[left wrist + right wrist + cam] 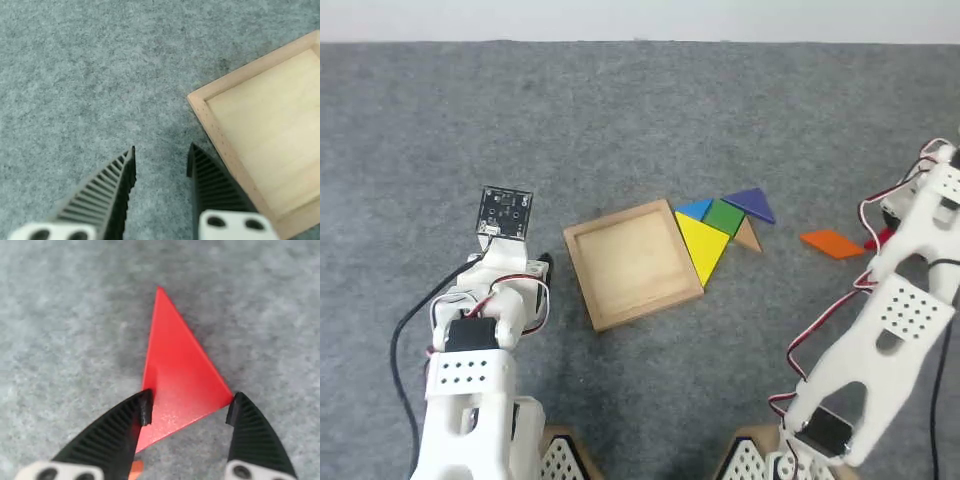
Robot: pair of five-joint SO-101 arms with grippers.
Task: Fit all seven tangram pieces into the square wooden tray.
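Between the spread fingers of the right gripper [190,407] lies the red triangle [175,370], flat on the grey carpet [60,315], its wide end toward the gripper and its point leading away. One fingertip [142,412] seems to sit over the triangle's edge rather than beside it, so closing may press the thin piece down or skid it sideways instead of pinching it. An orange piece [832,243] close by could get nudged. The left gripper [161,155], also spread and holding nothing, hangs over carpet just beside the wooden tray [216,132].
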